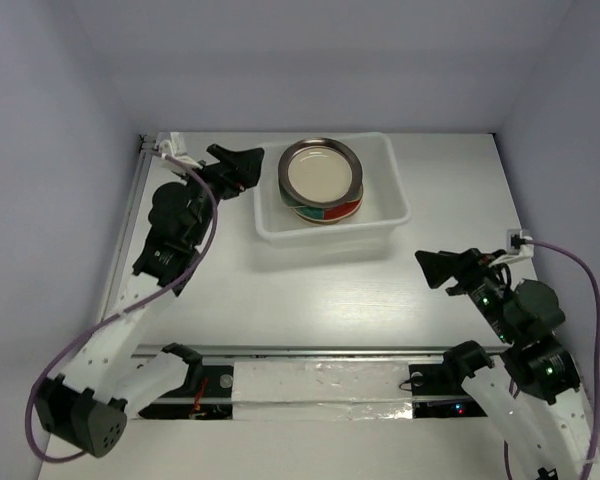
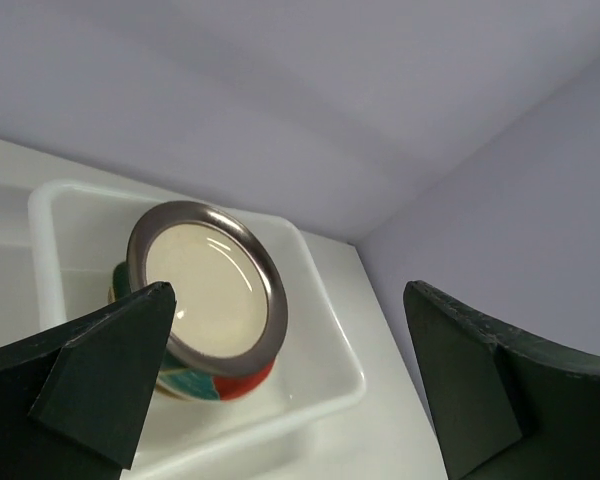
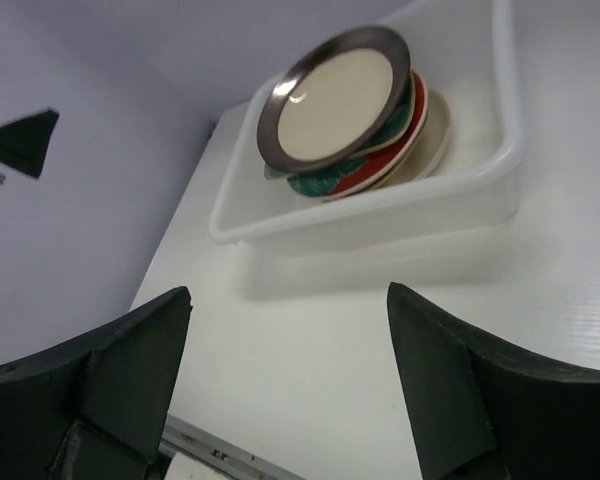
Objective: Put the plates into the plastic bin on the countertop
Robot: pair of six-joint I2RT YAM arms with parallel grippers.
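Plastic bin (image 1: 326, 238) sits on the tabletop (image 1: 310, 300) at 12 o'clock from the arm bases, long side across, near the far wall (image 1: 330, 60). The plates (image 1: 322, 190) are stacked inside it, toward the bin's 9 o'clock end. Dark-rimmed cream round plate (image 1: 322, 170) is on top, shifted toward 12 o'clock on the stack, and it looks slightly tilted from the right wrist view. Red-and-teal plate (image 1: 332, 211) is under it, its edge showing at 6 o'clock. In the right wrist view a teal edge (image 3: 315, 183) and a cream edge (image 3: 440, 122) also stick out from lower in the stack; can't tell which plates those are. Left arm (image 1: 170, 225) reaches up the 9 o'clock side of the tabletop. The left jaws are just beside the bin's 9 o'clock rim, pointing at the stack, spread wide apart with nothing between them, not touching bin or plates. Right arm (image 1: 510, 310) is at 4 o'clock from the bin. The right jaws are well apart from the bin and aimed toward 10 o'clock, also spread wide and holding nothing. A purple cable (image 1: 212, 225) loops along the left arm.
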